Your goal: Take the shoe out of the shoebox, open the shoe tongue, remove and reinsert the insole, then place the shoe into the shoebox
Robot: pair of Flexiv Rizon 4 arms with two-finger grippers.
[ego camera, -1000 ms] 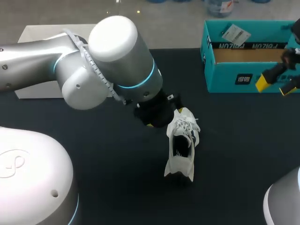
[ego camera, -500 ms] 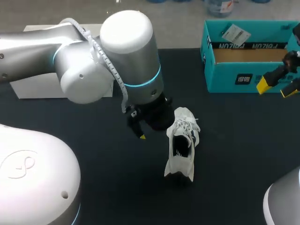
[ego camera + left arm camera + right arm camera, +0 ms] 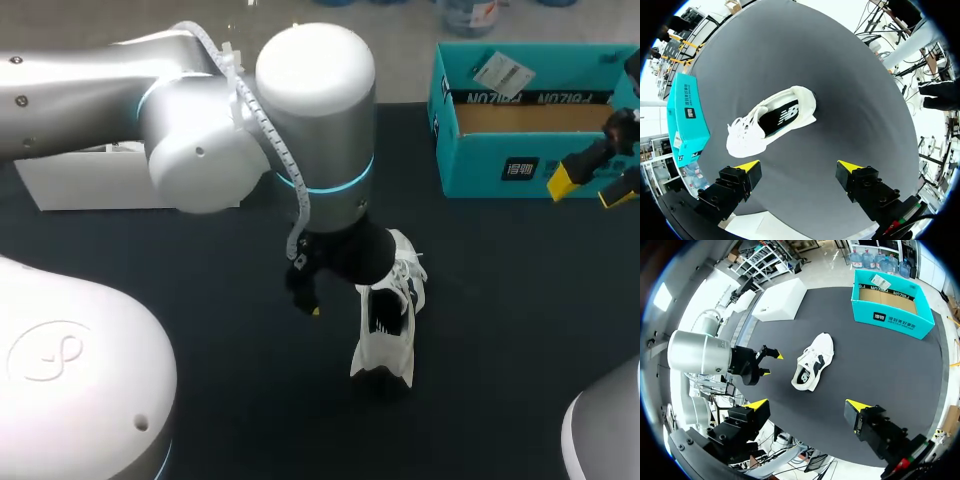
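The white shoe point(image 3: 385, 325) sits on the dark bench point(image 3: 520, 300), well apart from the teal shoebox point(image 3: 495, 170). The left hand point(image 3: 799, 167) hovers over it, fingers spread wide, holding nothing. The right hand point(image 3: 807, 405) hangs near the shoebox — also wide open, empty.

A white shoe point(image 3: 771, 122) lies on the table point(image 3: 860, 100) ahead of the left hand point(image 3: 799, 165), fingers spread wide.
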